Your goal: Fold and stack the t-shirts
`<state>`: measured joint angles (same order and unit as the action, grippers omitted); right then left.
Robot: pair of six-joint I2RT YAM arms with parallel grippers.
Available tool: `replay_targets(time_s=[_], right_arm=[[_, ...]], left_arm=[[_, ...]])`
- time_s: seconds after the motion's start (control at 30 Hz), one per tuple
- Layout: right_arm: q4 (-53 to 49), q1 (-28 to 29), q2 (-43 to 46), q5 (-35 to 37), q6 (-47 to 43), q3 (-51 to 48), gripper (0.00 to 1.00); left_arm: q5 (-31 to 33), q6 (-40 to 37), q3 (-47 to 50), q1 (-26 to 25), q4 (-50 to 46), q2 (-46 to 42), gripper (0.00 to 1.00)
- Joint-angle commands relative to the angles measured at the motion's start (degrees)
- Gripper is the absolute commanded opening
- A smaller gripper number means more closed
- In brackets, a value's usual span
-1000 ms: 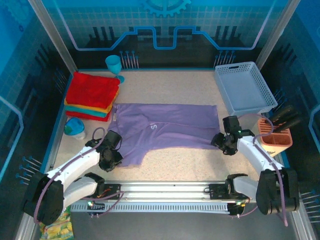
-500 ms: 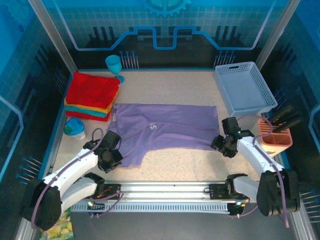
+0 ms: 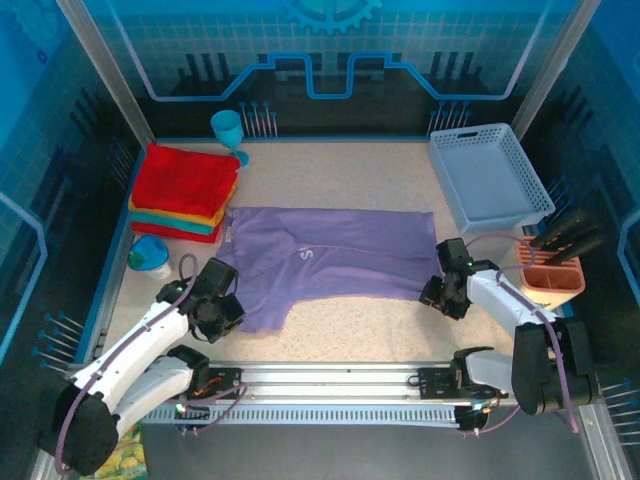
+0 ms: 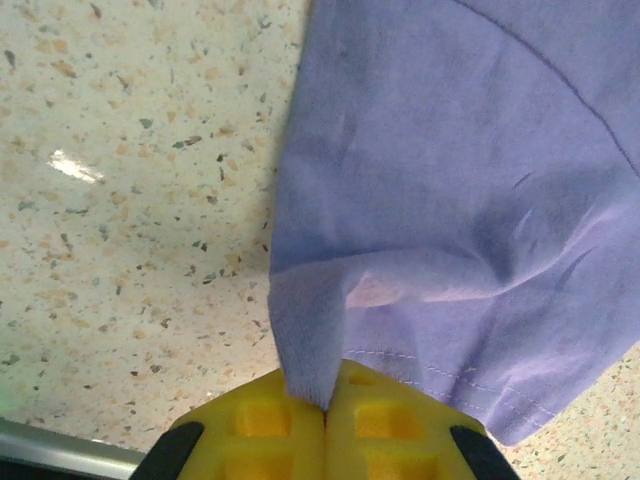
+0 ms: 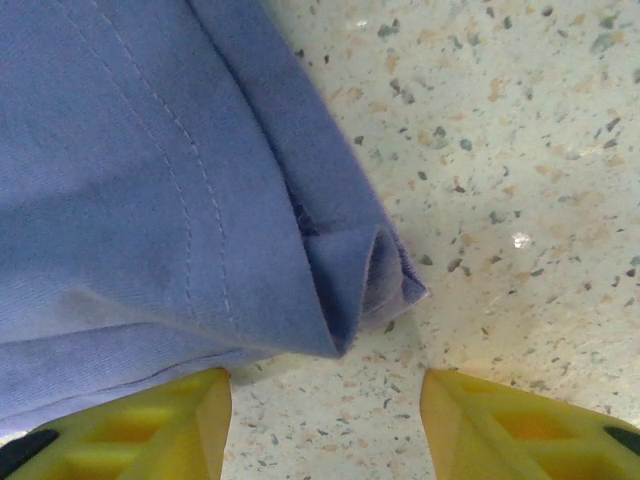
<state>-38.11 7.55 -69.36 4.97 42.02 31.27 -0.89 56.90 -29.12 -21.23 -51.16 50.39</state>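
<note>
1. Speckled beige tabletop (image 3: 340, 170), top view: a lavender-purple cloth t-shirt (image 3: 330, 255) lies spread mid-table; folded red, yellow-orange and teal t-shirts (image 3: 185, 190) are stacked at far left.
2. Left wrist view: the left gripper (image 4: 325, 425), yellow jaws together, pinches a raised fold of the shirt's edge.
3. Right wrist view: the right gripper (image 5: 325, 415), jaws apart, has the shirt's hemmed corner just ahead between them.

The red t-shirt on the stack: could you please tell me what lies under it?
Under the red t-shirt, edges show of a yellow-orange t-shirt, a teal t-shirt below that, and a red edge lowest. Their middles are covered.
</note>
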Motion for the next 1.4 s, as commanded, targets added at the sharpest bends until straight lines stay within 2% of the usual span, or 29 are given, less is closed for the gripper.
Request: replay_targets(time_s=[0.0,0.33,0.57,0.83,0.93,1.1,1.17,1.2,1.37], right_arm=[[0.79,0.48,-1.03,2.59,0.78,0.49,0.56],[0.58,-0.94,-1.63,2.78,-0.18,3.09,0.57],[0.84,-2.07,-1.71,2.57,-0.89,3.02,0.61],[2.9,-2.55,-4.05,0.88,-0.98,2.23,0.56],[2.95,-2.69,-4.63,0.69,-1.24,2.57,0.51],[2.81,-2.78,-4.45,0.54,-1.5,2.57,0.33],[2.86,-2.76,-3.86,0.51,-1.98,2.57,0.2],[2.86,-2.8,-3.6,0.73,-2.11,2.57,0.17],[1.85,-3.29,-2.65,0.99,-3.16,3.4,0.11]], left_arm=[[-0.52,-0.6,-1.82,-0.41,-2.63,-0.78,0.0],[-0.62,-0.3,-1.51,-0.45,-2.36,-1.64,0.0],[-0.7,-0.46,-1.55,-0.46,-2.37,-1.82,0.0],[-0.74,-0.43,-1.72,-0.44,-2.37,-2.04,0.0],[-0.47,-0.54,-1.94,-0.47,-2.58,-2.05,0.0],[0.0,-0.69,-2.88,-0.47,-3.7,-2.77,0.0],[0.51,-0.96,-3.75,-0.43,-4.65,-3.07,0.0],[0.77,-1.08,-4.26,-0.47,-5.06,-3.1,0.0],[1.8,-1.85,-6.95,-0.47,-6.69,-2.98,0.0]])
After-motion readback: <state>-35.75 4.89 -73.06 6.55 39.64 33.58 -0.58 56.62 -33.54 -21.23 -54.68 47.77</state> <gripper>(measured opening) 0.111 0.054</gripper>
